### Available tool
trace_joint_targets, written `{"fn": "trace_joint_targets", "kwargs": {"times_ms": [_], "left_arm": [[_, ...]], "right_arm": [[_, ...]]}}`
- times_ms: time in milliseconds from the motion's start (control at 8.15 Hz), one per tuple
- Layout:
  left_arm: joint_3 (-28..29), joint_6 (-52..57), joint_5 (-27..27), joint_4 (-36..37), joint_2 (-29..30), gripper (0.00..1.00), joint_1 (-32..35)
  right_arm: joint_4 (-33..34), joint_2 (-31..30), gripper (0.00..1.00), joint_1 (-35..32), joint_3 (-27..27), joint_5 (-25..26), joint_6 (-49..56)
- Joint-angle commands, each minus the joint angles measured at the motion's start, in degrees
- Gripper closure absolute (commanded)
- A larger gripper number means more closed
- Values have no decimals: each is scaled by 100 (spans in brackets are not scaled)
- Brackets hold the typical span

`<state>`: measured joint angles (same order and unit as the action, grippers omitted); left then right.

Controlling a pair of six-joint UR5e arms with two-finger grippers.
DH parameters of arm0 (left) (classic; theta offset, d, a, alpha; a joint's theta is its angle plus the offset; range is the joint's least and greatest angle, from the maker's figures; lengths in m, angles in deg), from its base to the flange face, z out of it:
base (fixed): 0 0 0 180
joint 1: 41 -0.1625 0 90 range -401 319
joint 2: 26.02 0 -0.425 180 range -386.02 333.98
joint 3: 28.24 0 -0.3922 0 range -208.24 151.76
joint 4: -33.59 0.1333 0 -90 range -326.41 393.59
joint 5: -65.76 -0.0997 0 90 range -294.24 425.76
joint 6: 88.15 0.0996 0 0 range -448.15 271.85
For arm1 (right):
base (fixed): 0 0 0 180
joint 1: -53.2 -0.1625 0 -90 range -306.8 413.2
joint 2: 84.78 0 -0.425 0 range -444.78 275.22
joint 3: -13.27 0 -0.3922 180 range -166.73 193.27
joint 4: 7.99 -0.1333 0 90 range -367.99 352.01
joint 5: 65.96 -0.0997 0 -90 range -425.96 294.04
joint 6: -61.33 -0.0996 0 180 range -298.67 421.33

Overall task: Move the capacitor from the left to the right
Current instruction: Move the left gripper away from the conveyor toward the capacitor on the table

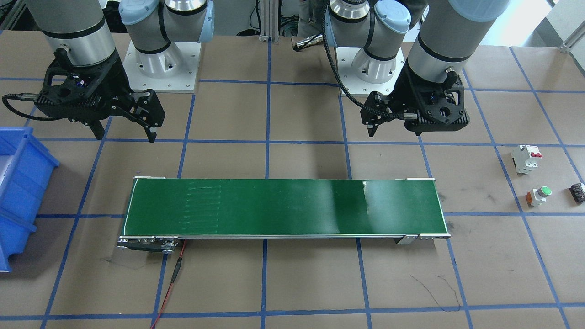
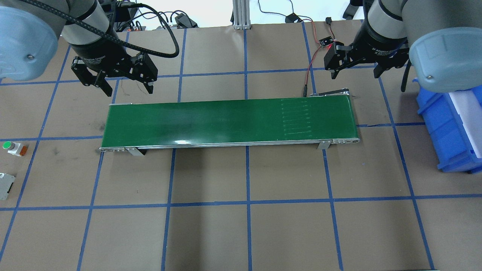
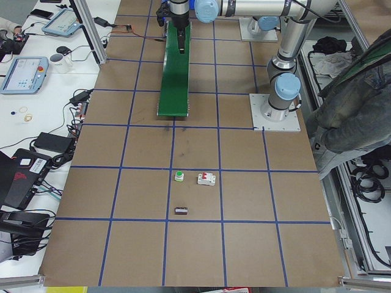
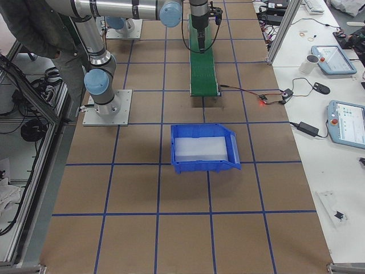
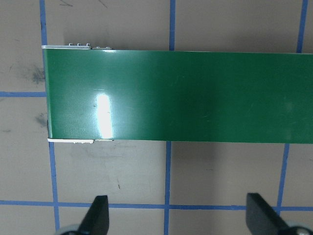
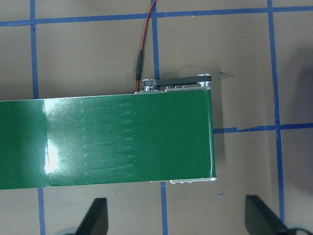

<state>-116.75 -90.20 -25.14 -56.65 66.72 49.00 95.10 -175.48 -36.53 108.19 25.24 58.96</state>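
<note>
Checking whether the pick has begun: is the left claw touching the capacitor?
Apart. Front-facing view: left claw hangs by the conveyor; capacitor lies far aside on the table.

Count so far:
- 2 grey-and-blue robot arms: left arm (image 1: 434, 45), right arm (image 1: 77, 32)
- 2 black two-finger grippers, one per arm: left gripper (image 2: 129, 88), right gripper (image 2: 355, 74)
- 1 long green conveyor belt (image 1: 283, 208)
- 1 blue plastic bin (image 1: 23, 192)
- 1 red-and-black wire (image 1: 176, 274) at the belt end
- 3 small parts (all at the table end on the robot's left): 1 short black cylindrical capacitor (image 1: 577, 192), 1 white push-button with green cap (image 1: 540, 195), 1 white boxy breaker with red switch (image 1: 526, 158)
</note>
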Motion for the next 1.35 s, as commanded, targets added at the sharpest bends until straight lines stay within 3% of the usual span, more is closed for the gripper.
{"fn": "trace_joint_targets", "kwargs": {"times_ms": [0, 736, 858, 1226], "left_arm": [[0, -6, 3, 6, -1, 0, 0], [35, 29, -119, -133, -98, 0, -236], [9, 47, -303, -125, -116, 0, -620], [-17, 1757, -287, 111, 156, 0, -2254]], "right_arm": [[0, 0, 0, 0, 9, -6, 0], [0, 0, 0, 0, 44, -6, 0], [0, 0, 0, 0, 44, 3, 0], [0, 0, 0, 0, 44, 3, 0]]}}
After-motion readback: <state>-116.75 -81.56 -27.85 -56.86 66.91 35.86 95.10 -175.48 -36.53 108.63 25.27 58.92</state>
